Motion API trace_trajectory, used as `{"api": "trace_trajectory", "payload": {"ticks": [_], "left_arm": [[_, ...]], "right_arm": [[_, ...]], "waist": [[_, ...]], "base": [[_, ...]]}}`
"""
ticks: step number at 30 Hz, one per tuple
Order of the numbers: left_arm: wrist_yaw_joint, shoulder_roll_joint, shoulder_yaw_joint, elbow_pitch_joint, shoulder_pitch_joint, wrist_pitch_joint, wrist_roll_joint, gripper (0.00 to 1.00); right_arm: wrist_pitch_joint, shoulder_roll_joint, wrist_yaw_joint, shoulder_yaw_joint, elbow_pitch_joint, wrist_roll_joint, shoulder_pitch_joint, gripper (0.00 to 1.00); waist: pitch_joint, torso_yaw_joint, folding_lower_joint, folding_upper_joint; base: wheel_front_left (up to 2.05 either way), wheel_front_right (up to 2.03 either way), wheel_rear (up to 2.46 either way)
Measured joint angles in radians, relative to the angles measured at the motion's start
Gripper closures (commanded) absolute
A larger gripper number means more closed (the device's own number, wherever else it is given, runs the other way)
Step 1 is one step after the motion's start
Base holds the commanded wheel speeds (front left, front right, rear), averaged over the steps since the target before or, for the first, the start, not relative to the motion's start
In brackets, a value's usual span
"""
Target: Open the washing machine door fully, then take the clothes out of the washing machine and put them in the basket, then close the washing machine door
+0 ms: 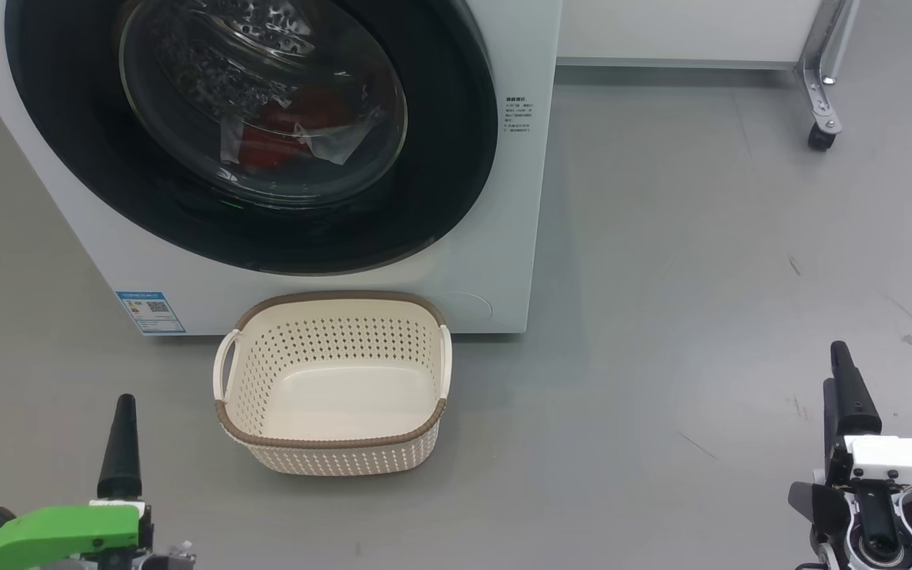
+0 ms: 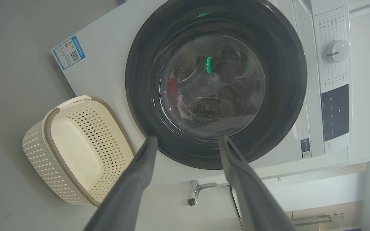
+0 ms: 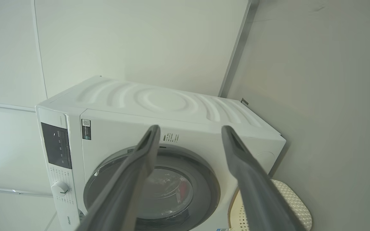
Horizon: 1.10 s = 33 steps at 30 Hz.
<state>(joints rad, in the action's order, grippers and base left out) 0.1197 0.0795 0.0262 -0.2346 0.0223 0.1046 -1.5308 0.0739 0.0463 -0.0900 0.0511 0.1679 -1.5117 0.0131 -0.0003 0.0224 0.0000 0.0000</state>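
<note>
The white washing machine [image 1: 495, 261] stands ahead with its washing machine door [image 1: 456, 158] shut. Red and white clothes [image 1: 290, 131] show through the glass bowl. The cream basket [image 1: 329, 439] sits on the floor in front of the machine with nothing in it. At the lower left my left gripper [image 1: 122, 412] hangs over the floor, left of the basket. In the left wrist view it [image 2: 188, 138] is open and faces the door [image 2: 140, 80] and the basket [image 2: 56, 134]. My right gripper [image 1: 844, 380] is far right, open [image 3: 189, 126], well back from the machine [image 3: 159, 102].
Grey floor spreads to the right of the machine. A metal leg on a caster [image 1: 820, 87] stands at the back right under a white panel. The machine's control panel carries a round knob [image 2: 336, 51], and a blue sticker [image 1: 151, 311] marks its lower front.
</note>
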Motion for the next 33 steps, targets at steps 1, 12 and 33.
{"api": "trace_trajectory", "payload": {"ticks": [1,12,33], "left_arm": [[0.000,0.000,-0.004,0.005,0.001,0.002,0.010,0.00],[0.000,-0.003,-0.026,0.052,0.009,0.026,0.148,0.00],[0.000,-0.002,-0.020,0.109,0.008,0.074,0.591,0.00]], "right_arm": [[0.006,0.000,0.001,0.001,-0.006,0.000,0.000,0.00],[0.034,-0.002,0.013,-0.034,-0.066,0.145,0.005,0.00],[0.093,-0.002,0.104,-0.095,-0.163,0.506,0.010,0.00]], "waist": [[0.000,0.001,0.0000,0.0000],[0.000,0.011,0.0000,0.0000],[0.008,0.025,0.0000,0.0000]], "base": [[0.00,0.00,0.00],[0.00,0.00,0.00],[0.00,0.00,0.00]]}}
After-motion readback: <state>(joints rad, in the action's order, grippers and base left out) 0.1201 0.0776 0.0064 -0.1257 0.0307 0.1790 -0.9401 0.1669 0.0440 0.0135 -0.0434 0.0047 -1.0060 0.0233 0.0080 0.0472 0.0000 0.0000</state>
